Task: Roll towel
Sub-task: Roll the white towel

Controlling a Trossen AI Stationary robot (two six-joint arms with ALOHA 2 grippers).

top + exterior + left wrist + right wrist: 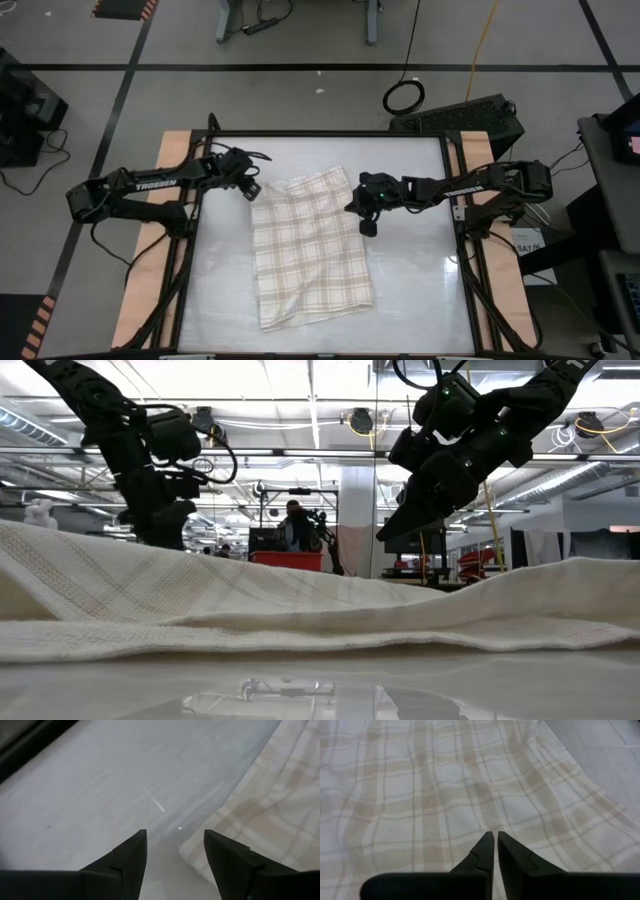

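While seen from above, the towel (308, 247) lies flat mid-table, unrolled. Left gripper (250, 189) sits at its far-left corner; right gripper (366, 224) hovers over the right edge.

Left wrist: jaws parted, empty, corner beside them.

Right wrist: jaws pinched, empty.

Risk: a one-sided grab skews the roll. Bare table (420, 290) surrounds.

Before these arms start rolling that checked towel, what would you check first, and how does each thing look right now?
1. Towel lies spread on the table, not yet rolled: ok.
2. Towel flat: not ok, folds show along its edges.
3. Left gripper open and empty, fingers apart over bare table beside the towel's corner: ok.
4. Right gripper shut, holding nothing, over the towel's right edge: ok, though it must open before grasping.
5. Both grippers raised clear of the cloth in the low view: ok.
6. Tag position: cannot tell.
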